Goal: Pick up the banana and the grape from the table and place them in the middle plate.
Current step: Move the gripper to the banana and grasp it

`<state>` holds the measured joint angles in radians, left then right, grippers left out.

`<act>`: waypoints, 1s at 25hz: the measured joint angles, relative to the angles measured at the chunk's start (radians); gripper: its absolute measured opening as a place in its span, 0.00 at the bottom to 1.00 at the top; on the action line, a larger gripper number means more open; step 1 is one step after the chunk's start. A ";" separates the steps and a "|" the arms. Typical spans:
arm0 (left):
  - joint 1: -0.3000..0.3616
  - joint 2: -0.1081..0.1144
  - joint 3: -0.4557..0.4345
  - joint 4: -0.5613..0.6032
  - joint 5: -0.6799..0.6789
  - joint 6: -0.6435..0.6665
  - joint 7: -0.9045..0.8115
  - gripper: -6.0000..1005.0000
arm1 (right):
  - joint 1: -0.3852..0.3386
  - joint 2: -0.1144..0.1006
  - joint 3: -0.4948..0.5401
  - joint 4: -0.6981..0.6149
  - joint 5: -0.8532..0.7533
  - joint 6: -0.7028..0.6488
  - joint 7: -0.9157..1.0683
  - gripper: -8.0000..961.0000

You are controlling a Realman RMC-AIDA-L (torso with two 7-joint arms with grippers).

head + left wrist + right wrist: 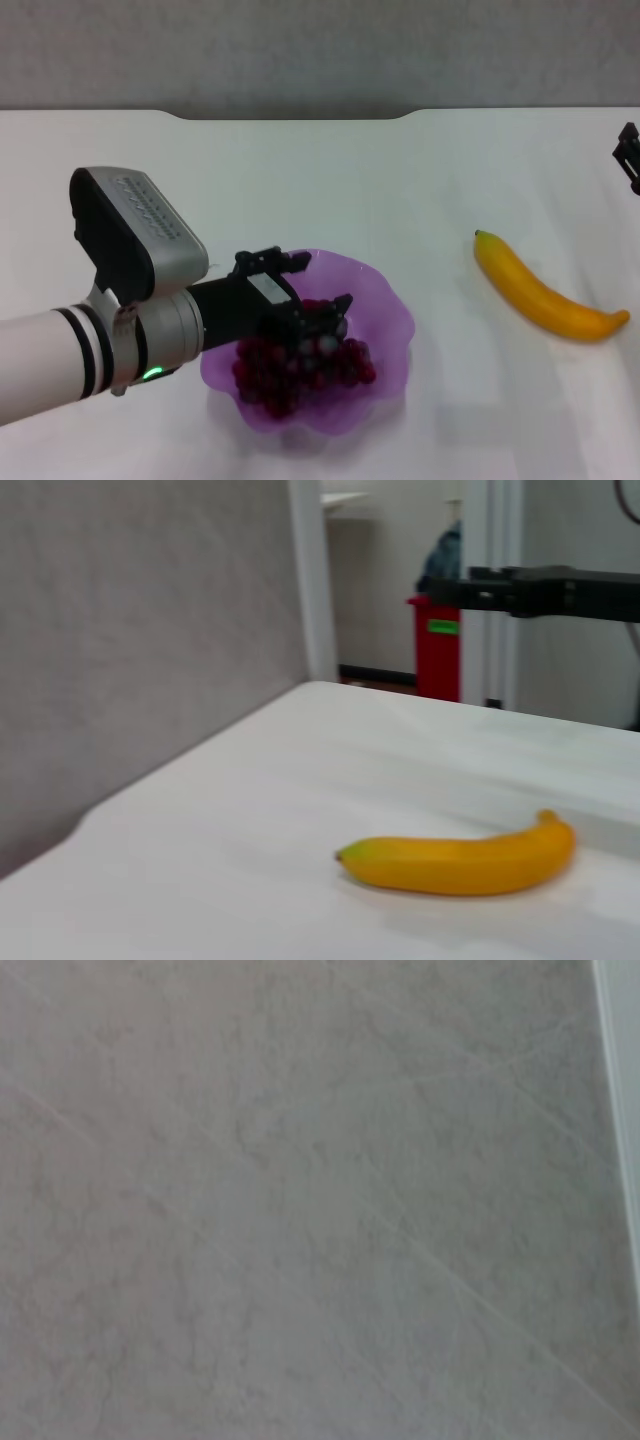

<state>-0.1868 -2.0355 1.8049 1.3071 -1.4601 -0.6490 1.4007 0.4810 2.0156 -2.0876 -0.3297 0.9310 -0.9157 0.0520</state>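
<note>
The left end effector [315, 315] hung over the middle plate [392, 300], well above the grape [300, 368], which already lay inside the plate's bowl. Its fingers were opening, clear of the bunch, though this was hard to tell from the head view (dark parts merged with dark fruit).

The banana [545, 295] lay on the white surface [400, 180], well apart from the plate on the robot's right. Its long axis ran diagonally, the green stem tip toward the far, plate-ward end and the blunt end nearer the surface's right edge. In the left wrist view the banana [460, 858] sat alone on the surface, untouched.

The right end effector [629, 155] showed only as a dark sliver at the right edge of the head view, beyond the banana, and its fingers' state could not be told. By position it looked the nearer arm for the banana, probably closing across that diagonal.
</note>
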 joint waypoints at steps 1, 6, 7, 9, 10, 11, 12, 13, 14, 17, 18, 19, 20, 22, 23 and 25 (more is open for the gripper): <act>0.000 0.000 0.005 0.000 -0.004 0.025 0.000 0.47 | -0.001 0.000 0.000 0.000 0.000 0.000 0.000 0.92; -0.017 0.000 0.010 0.001 -0.039 0.098 0.015 0.78 | 0.003 0.000 0.000 0.000 0.000 0.000 0.000 0.92; -0.022 0.000 0.010 0.001 -0.051 0.124 0.019 0.81 | 0.005 0.000 0.000 -0.001 0.000 0.000 0.000 0.92; -0.026 0.000 0.011 -0.006 -0.081 0.177 0.023 0.85 | 0.008 0.001 0.000 -0.003 0.000 0.002 -0.001 0.92; -0.026 0.000 0.012 -0.013 -0.103 0.213 0.026 0.87 | 0.008 0.001 -0.001 -0.005 0.000 0.002 -0.001 0.92; -0.027 0.000 0.013 -0.017 -0.115 0.235 0.029 0.89 | 0.008 0.001 -0.002 -0.006 0.000 0.002 -0.002 0.92; -0.028 0.000 0.015 -0.023 -0.126 0.266 0.039 0.89 | 0.008 0.001 -0.002 -0.006 0.000 0.002 -0.002 0.92; -0.029 0.000 0.019 -0.028 -0.131 0.290 0.052 0.89 | 0.008 0.002 -0.002 -0.005 0.000 0.002 -0.002 0.92; -0.032 -0.001 0.030 -0.035 -0.132 0.334 0.078 0.89 | 0.008 0.002 -0.002 -0.004 0.000 0.002 -0.002 0.92; -0.047 -0.002 0.070 -0.055 -0.134 0.467 0.135 0.89 | 0.008 0.002 -0.002 -0.003 0.000 0.002 -0.001 0.92; -0.055 -0.002 0.083 -0.064 -0.137 0.516 0.144 0.89 | 0.009 0.002 -0.002 -0.004 0.000 0.002 -0.001 0.92; -0.066 -0.002 0.092 -0.074 -0.139 0.568 0.147 0.89 | 0.010 0.002 -0.002 -0.005 0.000 0.002 -0.001 0.92; -0.078 -0.003 0.098 -0.088 -0.141 0.608 0.147 0.89 | 0.012 0.002 -0.002 -0.006 0.000 0.002 -0.001 0.92; -0.109 -0.003 0.103 -0.125 -0.143 0.685 0.134 0.89 | 0.018 0.002 -0.004 -0.007 0.000 0.002 -0.001 0.92; -0.127 -0.003 0.101 -0.146 -0.143 0.714 0.121 0.89 | 0.021 0.002 -0.006 -0.007 0.000 0.003 -0.001 0.92; -0.162 -0.001 0.085 -0.188 -0.143 0.736 0.082 0.89 | 0.023 0.002 -0.007 -0.008 0.000 0.005 -0.001 0.92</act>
<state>-0.3487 -2.0370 1.8895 1.1187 -1.6034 0.0871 1.4823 0.5035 2.0177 -2.0946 -0.3375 0.9310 -0.9103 0.0510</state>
